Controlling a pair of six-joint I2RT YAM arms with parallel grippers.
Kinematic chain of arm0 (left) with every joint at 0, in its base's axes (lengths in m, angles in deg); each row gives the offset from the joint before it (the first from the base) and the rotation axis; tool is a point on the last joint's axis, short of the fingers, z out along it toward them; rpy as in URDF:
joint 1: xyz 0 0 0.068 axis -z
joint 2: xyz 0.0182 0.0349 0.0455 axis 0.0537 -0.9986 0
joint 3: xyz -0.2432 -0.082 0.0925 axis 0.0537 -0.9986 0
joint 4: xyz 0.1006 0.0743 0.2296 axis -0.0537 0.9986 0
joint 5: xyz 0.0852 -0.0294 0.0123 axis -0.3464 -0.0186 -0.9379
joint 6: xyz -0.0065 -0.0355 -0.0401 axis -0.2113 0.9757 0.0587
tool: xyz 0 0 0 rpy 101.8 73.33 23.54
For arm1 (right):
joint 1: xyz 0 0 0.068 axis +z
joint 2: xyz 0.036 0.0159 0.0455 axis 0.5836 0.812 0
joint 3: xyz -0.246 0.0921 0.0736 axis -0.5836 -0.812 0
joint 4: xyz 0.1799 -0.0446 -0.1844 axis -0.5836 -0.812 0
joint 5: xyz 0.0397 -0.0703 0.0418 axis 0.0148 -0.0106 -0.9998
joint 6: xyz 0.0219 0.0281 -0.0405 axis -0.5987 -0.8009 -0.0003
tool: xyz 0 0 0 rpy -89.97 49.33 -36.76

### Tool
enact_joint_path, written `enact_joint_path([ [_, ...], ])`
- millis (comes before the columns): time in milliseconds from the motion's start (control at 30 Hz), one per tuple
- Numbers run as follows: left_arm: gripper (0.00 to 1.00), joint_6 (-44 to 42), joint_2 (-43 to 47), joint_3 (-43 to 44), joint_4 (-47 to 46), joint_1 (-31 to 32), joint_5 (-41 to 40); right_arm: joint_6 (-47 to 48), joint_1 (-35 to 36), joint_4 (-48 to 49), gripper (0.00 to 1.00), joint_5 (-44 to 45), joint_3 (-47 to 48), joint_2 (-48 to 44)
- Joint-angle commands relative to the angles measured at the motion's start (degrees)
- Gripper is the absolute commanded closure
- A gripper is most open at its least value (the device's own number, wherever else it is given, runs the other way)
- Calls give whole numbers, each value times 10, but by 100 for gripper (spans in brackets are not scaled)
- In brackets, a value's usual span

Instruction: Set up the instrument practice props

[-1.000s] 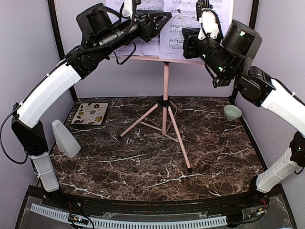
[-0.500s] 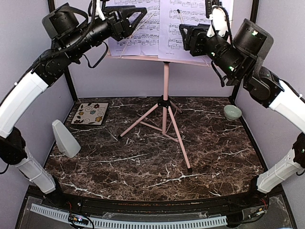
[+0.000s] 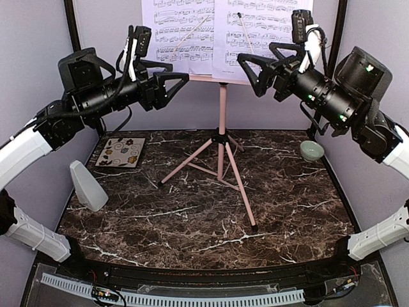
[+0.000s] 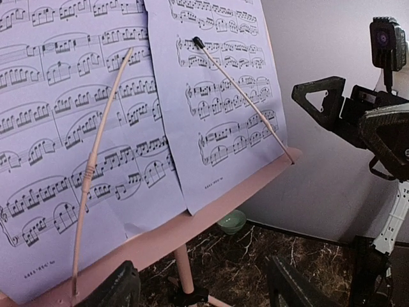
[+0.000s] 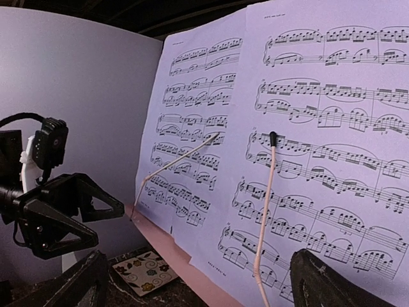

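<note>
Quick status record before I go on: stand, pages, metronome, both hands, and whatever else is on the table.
music stand: upright on its tripod, middle back of the table
sheet-music pages: resting on the stand's ledge, thin holder arms across them
metronome: standing near the table's left edge, nothing touching it
left hand: open, empty, raised left of the ledge
right hand: open, empty, raised by the pages' right side
other: floral tile back left; green bowl back right

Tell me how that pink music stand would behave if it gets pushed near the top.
Probably tippy: the pink music stand carries everything high on one thin pole over spindly tripod legs. It looks light, so it may skid on the marble table. The sheet-music pages seem floppy, pinned only by thin arms.
</note>
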Motion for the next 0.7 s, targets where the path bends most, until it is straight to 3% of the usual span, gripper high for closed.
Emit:
enact_joint_path([
  [0, 30, 6, 49, -63, 4, 3, 21, -11, 16, -30, 1, -71, -33, -18],
  [300, 26, 65, 100, -212, -25, -3, 53, -73, 57, -26, 1, -75, -172, -41],
  [467, 23, 122, 87, -255, -15, -22, 84, -149, 56, 19, 0, -60, -307, -72],
  [667, 20, 172, 78, -323, -50, -51, 100, -195, 54, 19, 0, -39, -396, -76],
])
